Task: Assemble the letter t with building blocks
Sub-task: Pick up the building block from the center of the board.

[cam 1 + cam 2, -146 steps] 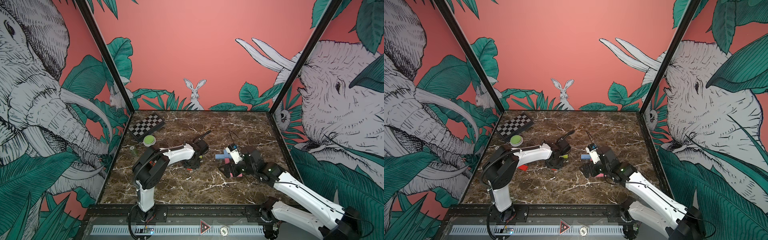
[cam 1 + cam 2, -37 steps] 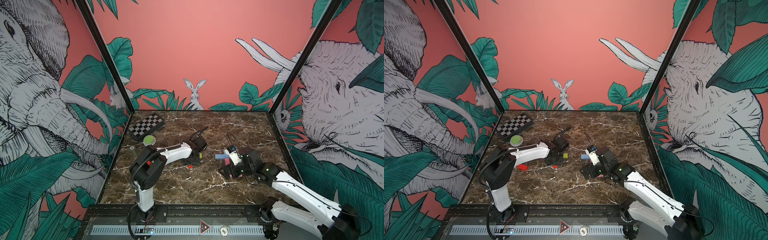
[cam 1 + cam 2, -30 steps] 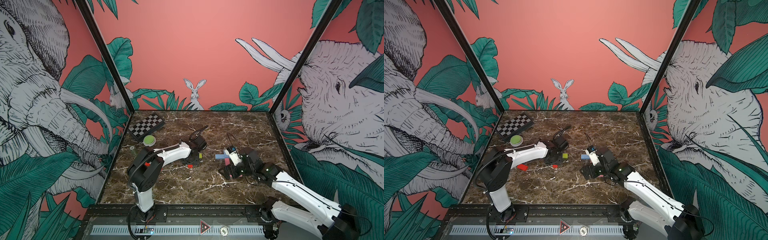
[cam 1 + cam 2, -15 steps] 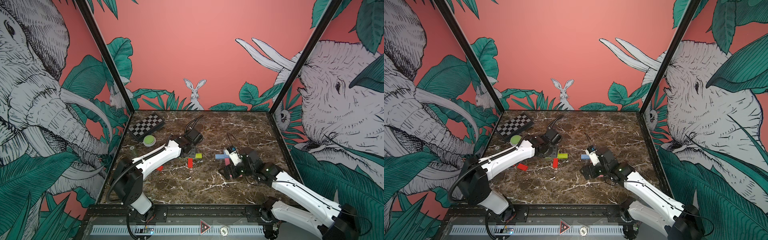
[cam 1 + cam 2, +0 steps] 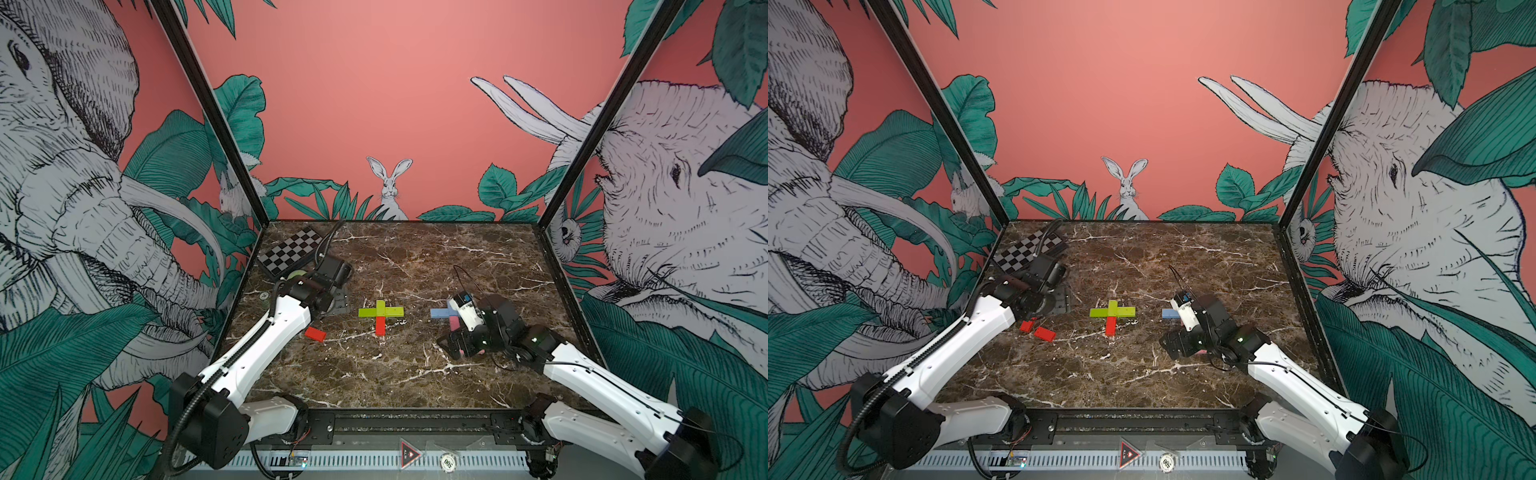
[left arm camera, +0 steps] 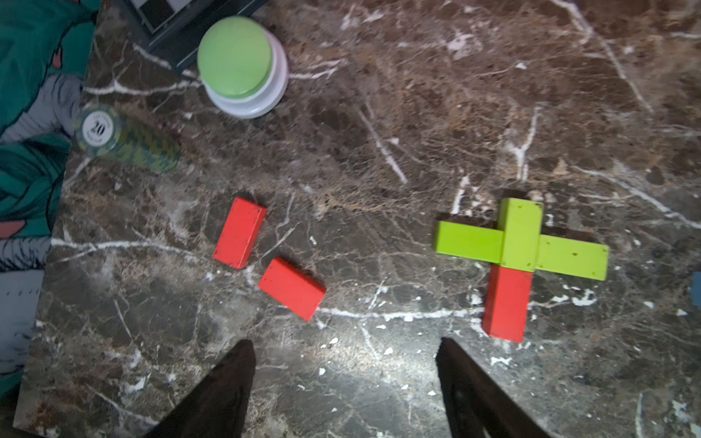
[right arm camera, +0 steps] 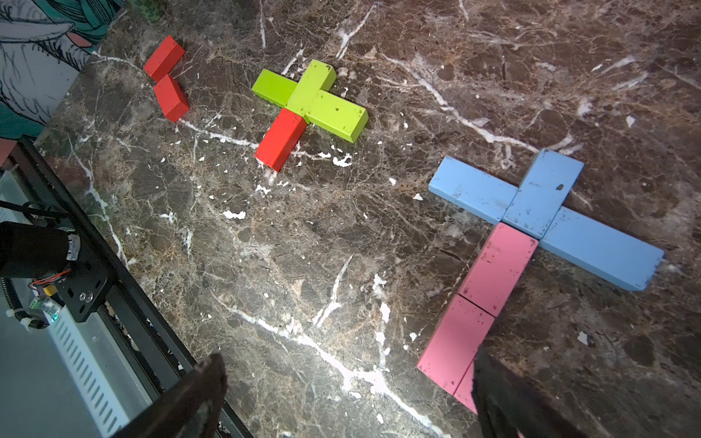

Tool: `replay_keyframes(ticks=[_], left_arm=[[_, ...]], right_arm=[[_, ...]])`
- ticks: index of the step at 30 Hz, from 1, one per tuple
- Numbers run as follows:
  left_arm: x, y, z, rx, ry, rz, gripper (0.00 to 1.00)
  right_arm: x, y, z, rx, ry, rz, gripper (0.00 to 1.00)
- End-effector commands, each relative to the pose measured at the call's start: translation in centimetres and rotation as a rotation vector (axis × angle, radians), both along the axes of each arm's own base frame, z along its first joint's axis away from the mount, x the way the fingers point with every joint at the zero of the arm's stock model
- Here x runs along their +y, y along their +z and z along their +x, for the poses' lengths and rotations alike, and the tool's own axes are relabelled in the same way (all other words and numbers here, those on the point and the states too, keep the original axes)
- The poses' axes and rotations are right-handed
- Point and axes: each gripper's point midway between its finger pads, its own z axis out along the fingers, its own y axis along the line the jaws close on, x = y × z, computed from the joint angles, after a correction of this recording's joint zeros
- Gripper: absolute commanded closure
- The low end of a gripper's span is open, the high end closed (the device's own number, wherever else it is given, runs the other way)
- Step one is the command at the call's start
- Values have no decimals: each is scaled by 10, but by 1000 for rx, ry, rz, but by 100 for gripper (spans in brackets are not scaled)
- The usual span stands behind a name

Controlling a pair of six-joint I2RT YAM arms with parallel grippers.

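Noting left jaws and right jaws wide, empty; green-and-red t lies mid table, stem seemingly short; two spare red blocks lie near left jaws, presumably for it; blue-and-pink t beside right jaws.

There are three lime green rectangular blocks, laid as a cross in the middle of the brown marble table. There are three red rectangular blocks: one touches the near side of the green cross and two lie loose to the left. To the right are three light blue rectangular blocks and two pink rectangular blocks in plain sight; a pink sliver at their near end is too hidden to count. At the far left are one black-and-white chequered board, one round green-topped white button and one stack of green poker chips.
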Motion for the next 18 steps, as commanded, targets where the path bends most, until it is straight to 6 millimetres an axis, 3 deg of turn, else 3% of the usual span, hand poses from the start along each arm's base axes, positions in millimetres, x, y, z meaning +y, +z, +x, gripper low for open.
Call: replay_keyframes(ticks=[1,7,18], left_arm=[[17,-20,-25,84,51,-32,22],[29,-54,-41,180,119,-95,27],[30,-97,-35,248,175,-183,34]], right_arm=[[3,3,3,-28,11,13,2],[3,0,2,-25,19,12,2],[3,0,0,-25,25,13,2]])
